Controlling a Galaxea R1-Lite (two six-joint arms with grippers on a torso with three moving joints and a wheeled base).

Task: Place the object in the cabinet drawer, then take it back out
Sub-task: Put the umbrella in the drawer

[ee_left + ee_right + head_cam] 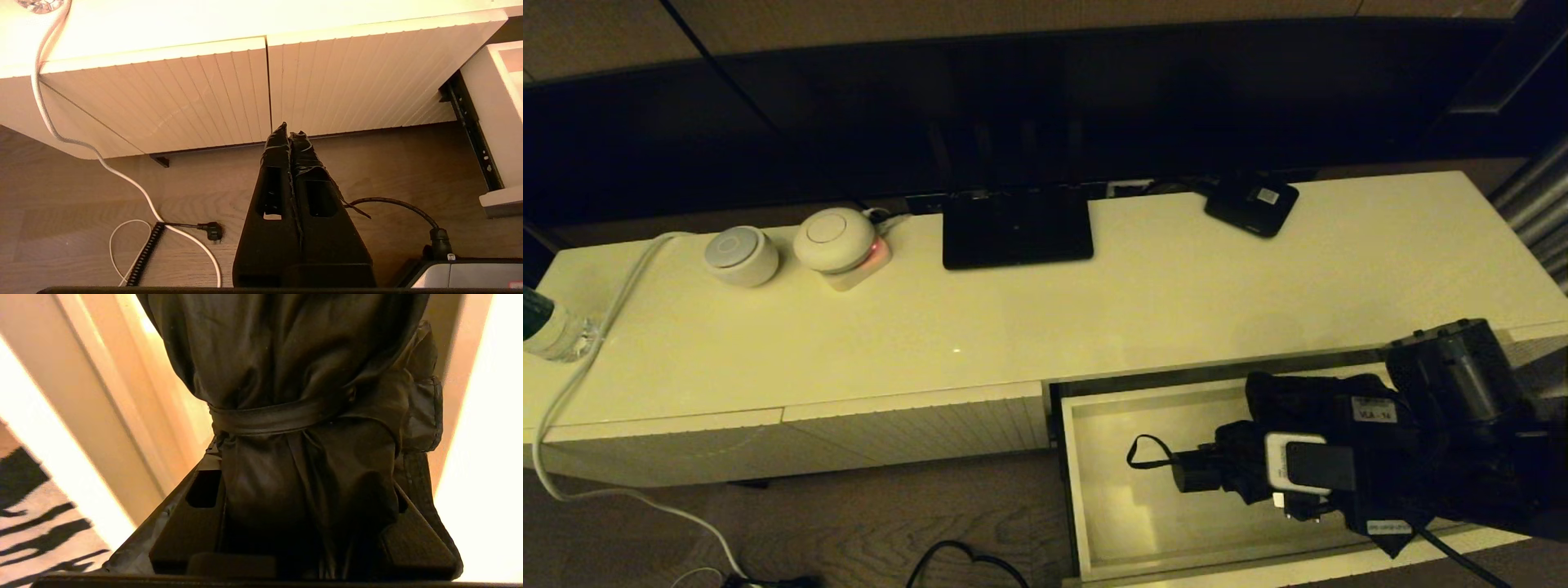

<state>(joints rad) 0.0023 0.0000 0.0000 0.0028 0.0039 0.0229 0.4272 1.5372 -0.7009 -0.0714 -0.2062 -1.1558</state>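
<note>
The object, a black folding umbrella [1232,457], lies lengthwise in the open cabinet drawer [1127,523] at the lower right of the head view. Its short handle [1194,474] and wrist loop [1143,452] point left. My right gripper [1262,472] reaches in from the right and is shut on the umbrella's baggy fabric [302,486], just behind its tie strap [278,416]; black fingers [196,514] flank the bundle. I cannot tell if the umbrella touches the drawer floor. My left gripper [288,132] hangs shut and empty over the floor before the ribbed fronts.
On the cabinet top [1176,302] stand two round white devices [742,255] [835,238], a black stand base [1017,227] and a small black box with a white label [1251,204]. A white cable [81,143] and black cords [392,202] lie on the wood floor.
</note>
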